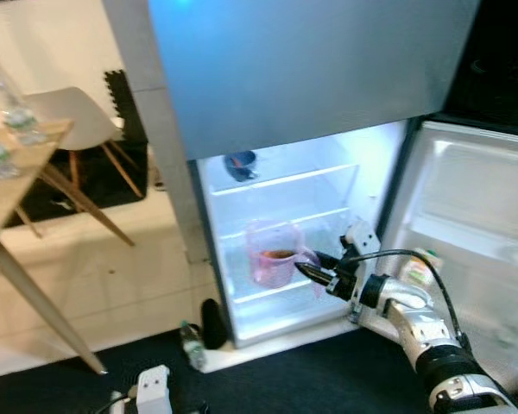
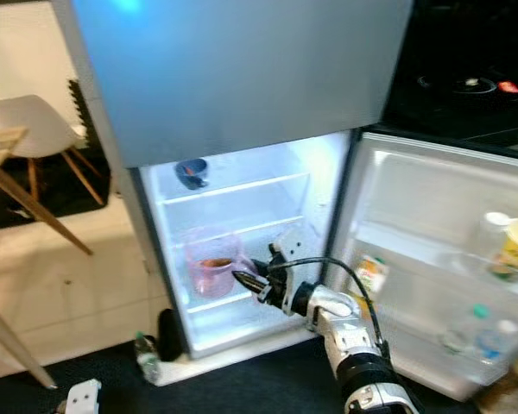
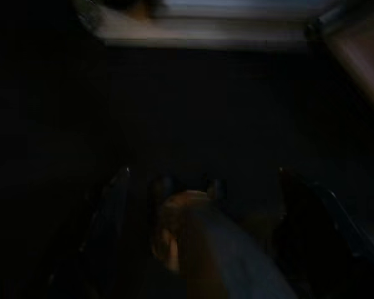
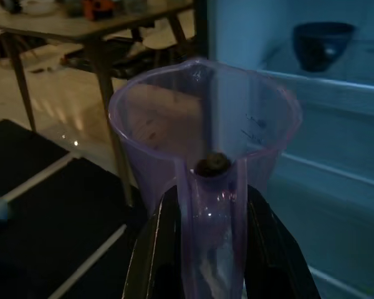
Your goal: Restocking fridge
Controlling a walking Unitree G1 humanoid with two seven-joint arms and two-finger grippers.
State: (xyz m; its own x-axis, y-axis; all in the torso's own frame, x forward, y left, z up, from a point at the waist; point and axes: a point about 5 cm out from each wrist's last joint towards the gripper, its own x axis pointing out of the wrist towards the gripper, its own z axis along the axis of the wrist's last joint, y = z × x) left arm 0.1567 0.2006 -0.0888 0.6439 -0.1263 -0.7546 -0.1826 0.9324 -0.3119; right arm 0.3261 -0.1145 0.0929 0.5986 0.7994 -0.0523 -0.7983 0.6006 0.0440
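1. While the fridge (image 1: pixel 388 198) door stands open, I see the right gripper (image 1: pixel 304 269) clamped on the jug (image 1: pixel 272 252) handle.
2. Jug is held upright in front of the fridge.
3. Bowl (image 1: pixel 241 163) rests on the top shelf.
4. Left gripper (image 3: pixel 202 205): too dark, I cannot tell.

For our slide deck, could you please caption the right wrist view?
Right gripper shut on the handle of a purple jug at the open fridge.
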